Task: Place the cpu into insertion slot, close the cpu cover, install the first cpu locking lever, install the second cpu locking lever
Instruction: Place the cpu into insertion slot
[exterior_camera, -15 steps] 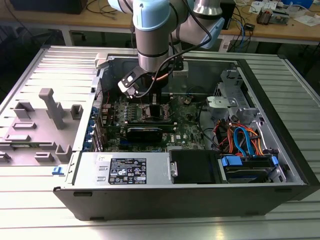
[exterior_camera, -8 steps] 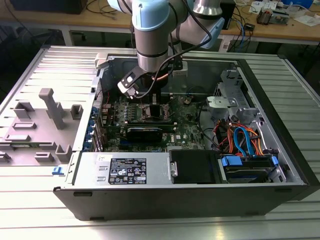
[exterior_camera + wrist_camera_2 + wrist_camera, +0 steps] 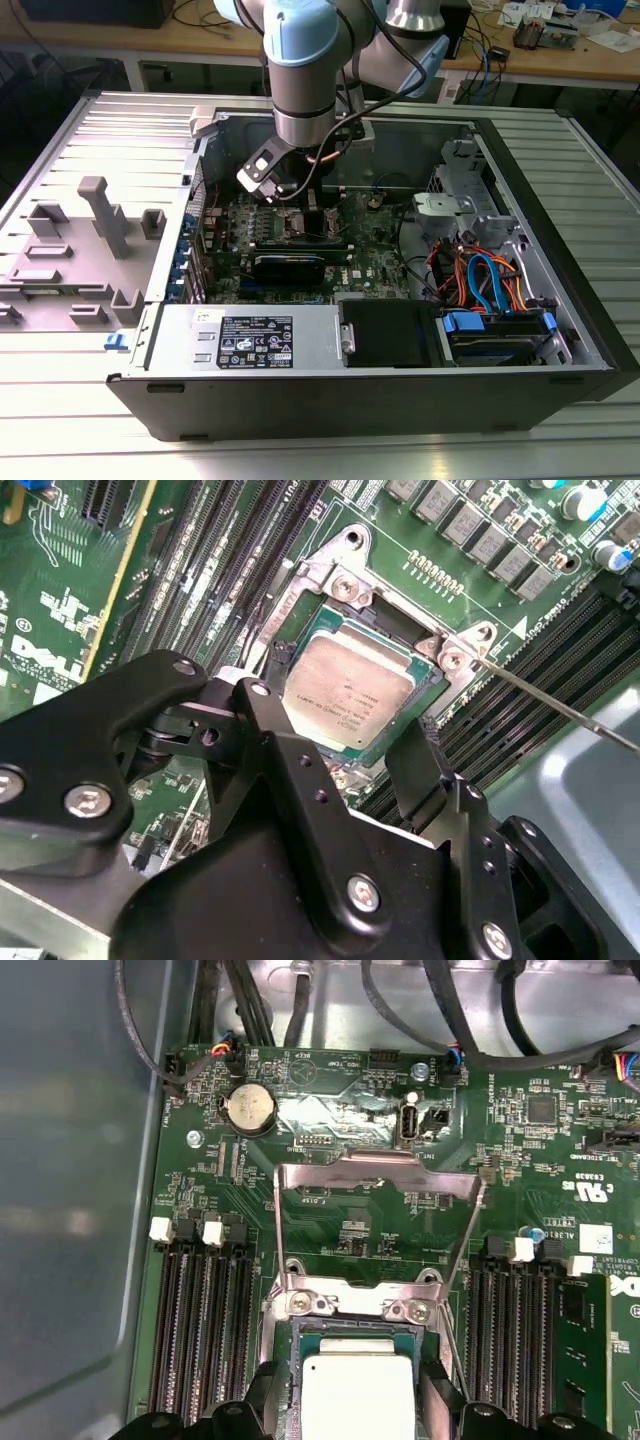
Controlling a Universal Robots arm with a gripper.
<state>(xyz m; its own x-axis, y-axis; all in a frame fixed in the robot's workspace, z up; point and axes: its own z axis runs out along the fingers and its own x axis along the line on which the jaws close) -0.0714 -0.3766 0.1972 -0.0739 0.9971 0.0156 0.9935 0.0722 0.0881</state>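
Right now the arm is reaching down into the open computer case (image 3: 330, 400) on the tabletop (image 3: 70, 440), w/ the hand (image 3: 290, 200) low over the motherboard (image 3: 560, 1150). In both wrist views the cpu (image 3: 350, 695) (image 3: 358, 1395) lies flat, silver top up, inside the insertion slot (image 3: 322, 630), square to the rim and sitting between the banks of long black memory slots (image 3: 205, 1330). The hand (image 3: 340, 722) is set to approx. the chip's width: one finger (image 3: 262, 705) is near one edge and the other near the opposite edge, but it is part open and not clamped on the cpu. Step 1 looks as good as done, i.e. the chip is down in its seat w/ no visible tilt. The rest isn't: in the first wrist view the cpu cover (image 3: 375, 1168) stands swung up off the socket, its window showing bare board behind, on the side toward the coin battery (image 3: 250, 1110). One thin locking lever (image 3: 560, 708) sticks out free, away from the socket, not hooked; the 2nd lever I can't pick out for sure. So roughly a quarter through, by my reckoning: cover and both levers not yet done.
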